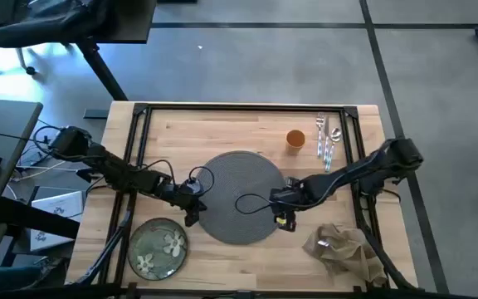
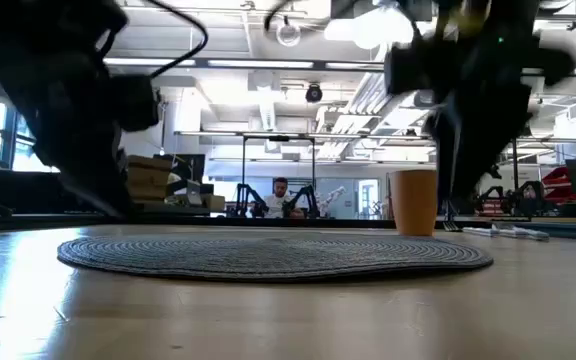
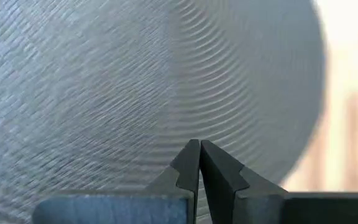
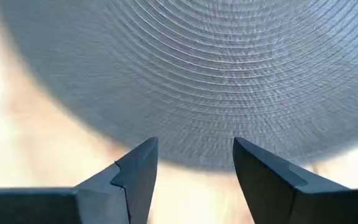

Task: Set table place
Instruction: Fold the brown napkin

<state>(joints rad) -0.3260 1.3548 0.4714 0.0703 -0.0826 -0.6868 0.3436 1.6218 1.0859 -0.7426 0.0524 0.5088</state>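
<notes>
The left gripper was seen closed at the placemat edge; the right gripper was held apart opposite.

No text, label, brand, number or sign can be read in any view; any lettering in the distant room behind the table is perhaps simply too small to be made out.

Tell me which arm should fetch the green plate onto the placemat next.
Left, probably. The plate lies at the table's near-left corner, just below the left gripper, which sits shut at the placemat's left edge. The right gripper, open, is across the mat, nearer the napkin.
</notes>
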